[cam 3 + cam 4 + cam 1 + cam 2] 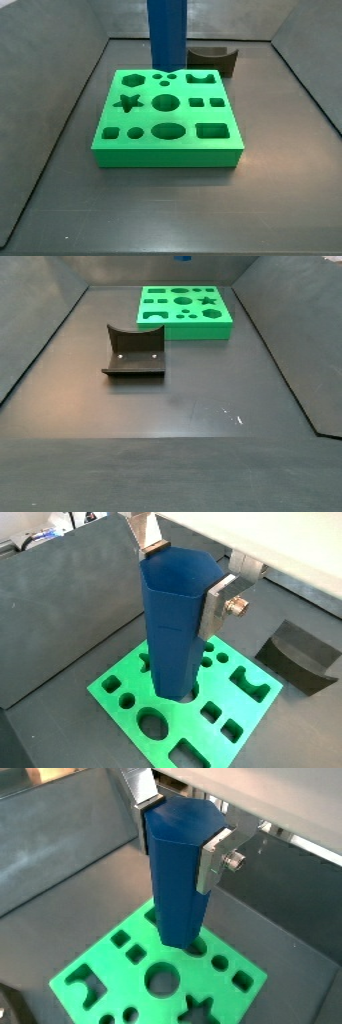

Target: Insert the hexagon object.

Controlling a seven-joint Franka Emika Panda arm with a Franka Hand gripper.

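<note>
My gripper (185, 574) clamps the blue bar (174, 622) upright (1 end low), and it hangs above the green block (134, 692).

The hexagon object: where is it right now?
The hexagon object stands upright in the claw, its lower end well above the green block, in both wrist views.

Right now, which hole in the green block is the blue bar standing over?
The hexagon object, shut in the pincer, hangs upright over the back-row small round holes beside the corner hexagon hole of the green block.
</note>
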